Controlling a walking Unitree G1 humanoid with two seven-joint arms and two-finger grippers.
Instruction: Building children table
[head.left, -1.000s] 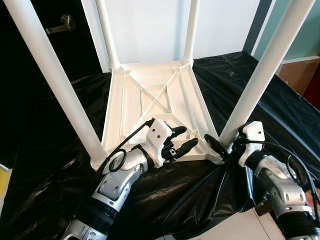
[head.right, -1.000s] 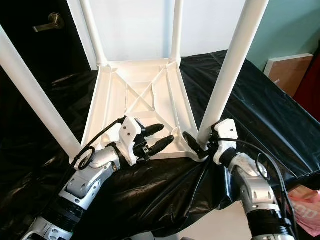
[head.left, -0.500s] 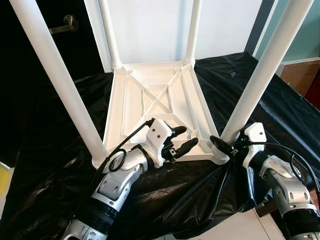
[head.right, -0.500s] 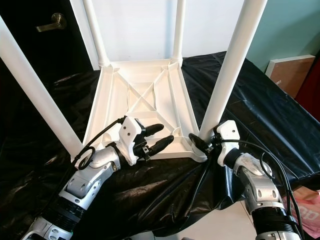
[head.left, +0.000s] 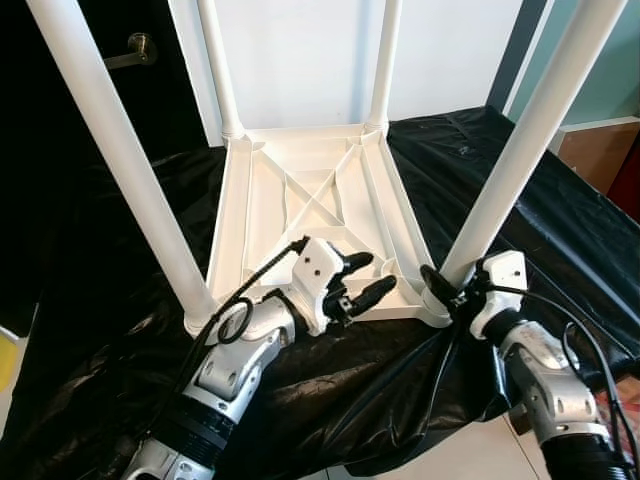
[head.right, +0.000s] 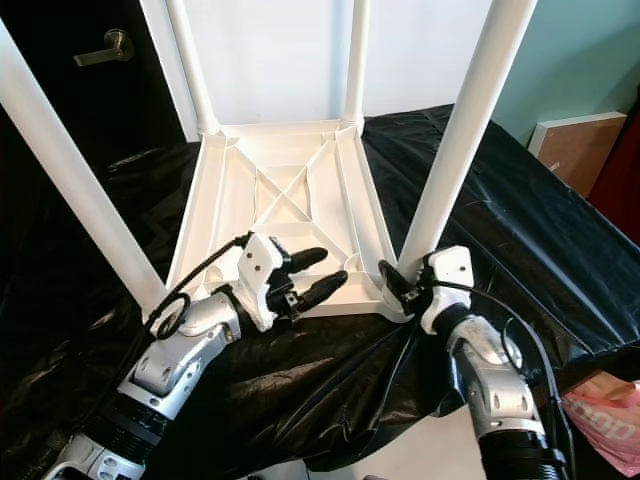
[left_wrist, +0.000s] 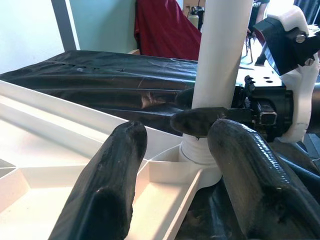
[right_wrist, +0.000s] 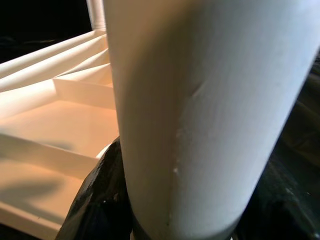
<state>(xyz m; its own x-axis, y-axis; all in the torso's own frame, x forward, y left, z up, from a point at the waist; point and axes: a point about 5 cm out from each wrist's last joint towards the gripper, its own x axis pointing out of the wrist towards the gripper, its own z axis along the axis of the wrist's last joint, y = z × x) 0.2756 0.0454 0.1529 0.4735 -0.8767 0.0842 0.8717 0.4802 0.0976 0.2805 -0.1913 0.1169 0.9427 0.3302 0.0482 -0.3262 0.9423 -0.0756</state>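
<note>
The white children's table (head.left: 300, 200) lies upside down on a black sheet, with its legs standing up. My right gripper (head.left: 438, 287) is at the base of the near right leg (head.left: 520, 150), shut on it where it meets the socket. In the right wrist view the leg (right_wrist: 200, 100) stands between the black fingers (right_wrist: 95, 200). My left gripper (head.left: 375, 272) hovers open over the table's near rim, pointing toward that leg, its fingers (left_wrist: 107, 190) holding nothing. The near left leg (head.left: 120, 160) and two far legs (head.left: 222, 70) stand untouched.
The black plastic sheet (head.left: 120, 380) covers the work surface and drapes over its near edge above a pale floor (head.left: 470, 450). A dark door with a lever handle (head.left: 130, 48) is at the back left. A brown board (head.left: 600, 150) leans at the right.
My right forearm has swung slightly inward while its gripper stays at the leg's base. The left arm has not moved. The view shifted a little.
</note>
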